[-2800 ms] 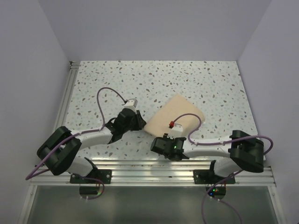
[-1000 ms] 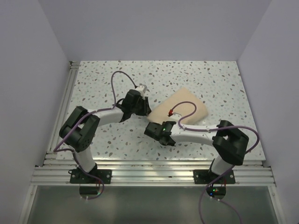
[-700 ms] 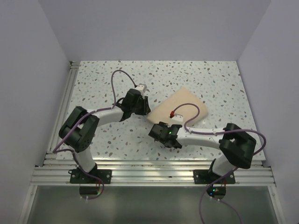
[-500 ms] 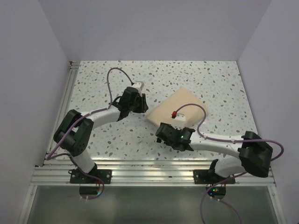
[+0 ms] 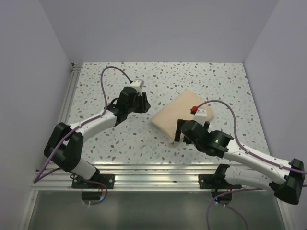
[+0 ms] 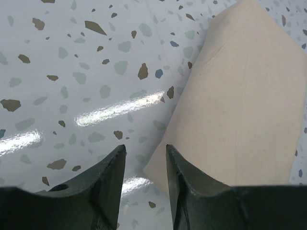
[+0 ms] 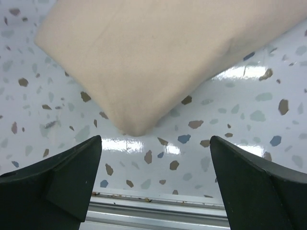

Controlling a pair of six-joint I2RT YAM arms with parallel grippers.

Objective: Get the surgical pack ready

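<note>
The surgical pack (image 5: 173, 115) is a tan folded cloth bundle lying flat on the speckled table, closed all round. My left gripper (image 5: 143, 103) hovers just off its left corner. In the left wrist view the pack (image 6: 240, 105) fills the right side, and the left gripper (image 6: 145, 148) is open by a narrow gap, over the table and the pack's corner, holding nothing. My right gripper (image 5: 179, 132) sits at the pack's near corner. In the right wrist view the right gripper (image 7: 154, 139) stands wide open and empty, with the pack (image 7: 144, 57) just beyond its fingertips.
An aluminium rail (image 5: 158, 170) runs along the table's near edge, close below the right gripper, and shows as the rail (image 7: 158, 211) in the right wrist view. Another rail (image 5: 71, 93) lines the left edge. Plain walls close in the back and sides.
The right jaws have sprung wide open and that arm has swung out to the right, the gripper moving right along the pack's near edge. The left gripper has risen and moved toward the back wall.
</note>
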